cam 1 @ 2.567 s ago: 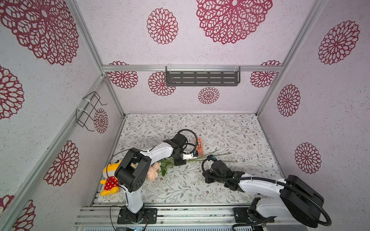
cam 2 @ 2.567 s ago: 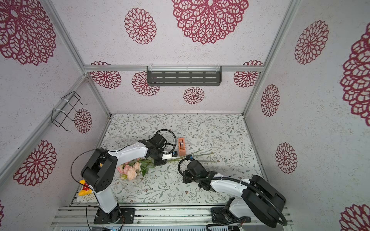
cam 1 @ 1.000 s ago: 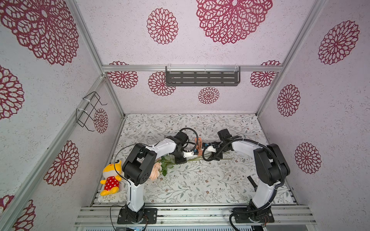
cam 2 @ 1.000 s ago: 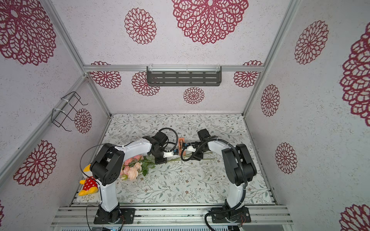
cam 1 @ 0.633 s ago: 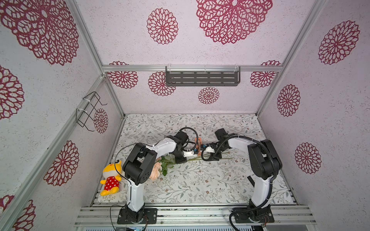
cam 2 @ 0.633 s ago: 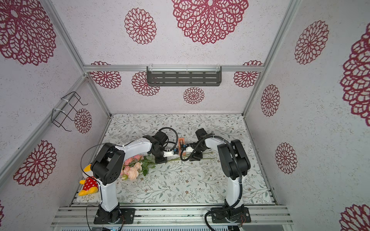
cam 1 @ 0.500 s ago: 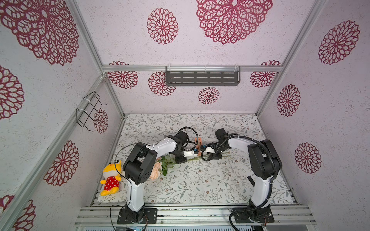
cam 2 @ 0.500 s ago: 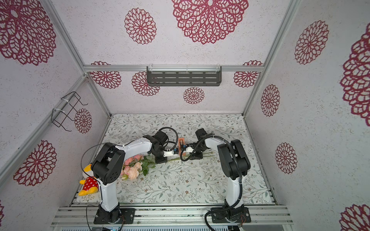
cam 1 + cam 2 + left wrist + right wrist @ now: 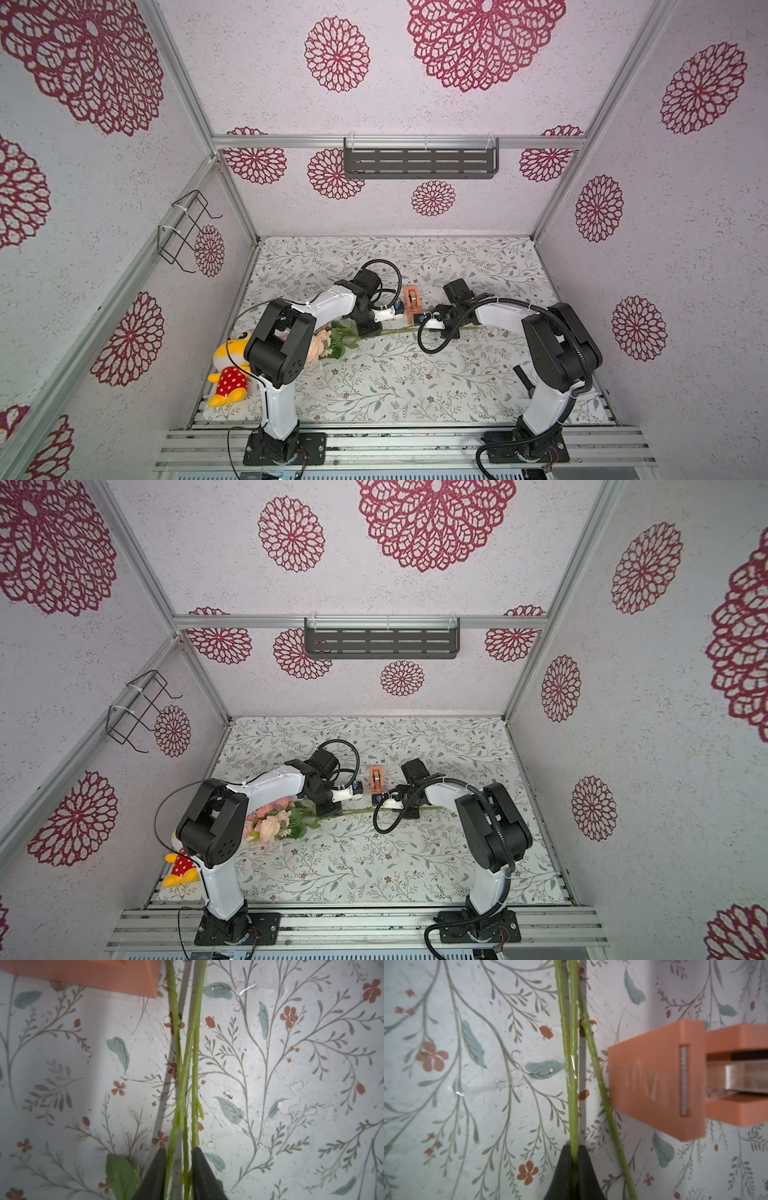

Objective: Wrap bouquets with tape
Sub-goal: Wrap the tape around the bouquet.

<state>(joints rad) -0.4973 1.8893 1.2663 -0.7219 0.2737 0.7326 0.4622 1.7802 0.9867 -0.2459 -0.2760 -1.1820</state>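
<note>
We see the bouquets (image 9: 332, 343) lying on their side across the middle of the table (image 9: 395, 386). Their pink and peach blooms (image 9: 270, 825) are to the left, and their thin stems (image 9: 399, 330) run off to the right. Up close the stems are pale green and knobbly, and they cross one another.

The left gripper (image 9: 179, 1153) straddles the stems nearer the blooms. Its jaws are parted a little, with slim gaps showing beside the stems. Further right, the right gripper (image 9: 574, 1149) is pinched tight on a stem, while another stem runs free beside it.

The orange tape dispenser (image 9: 412, 303) stands just on the far side of the stems, between the two grippers.

In a top view the left arm (image 9: 278, 340) covers part of the blooms. Both wrist views cut the dispenser off at the frame's edge. There its roll (image 9: 747, 1076) is only a blurred band, part dark and part shiny. The gripped stem carries a shiny patch (image 9: 572, 1064), and we cannot tell what it is.

A yellow plush toy (image 9: 226, 374) sits at the near left edge, partly behind the left arm.
</note>
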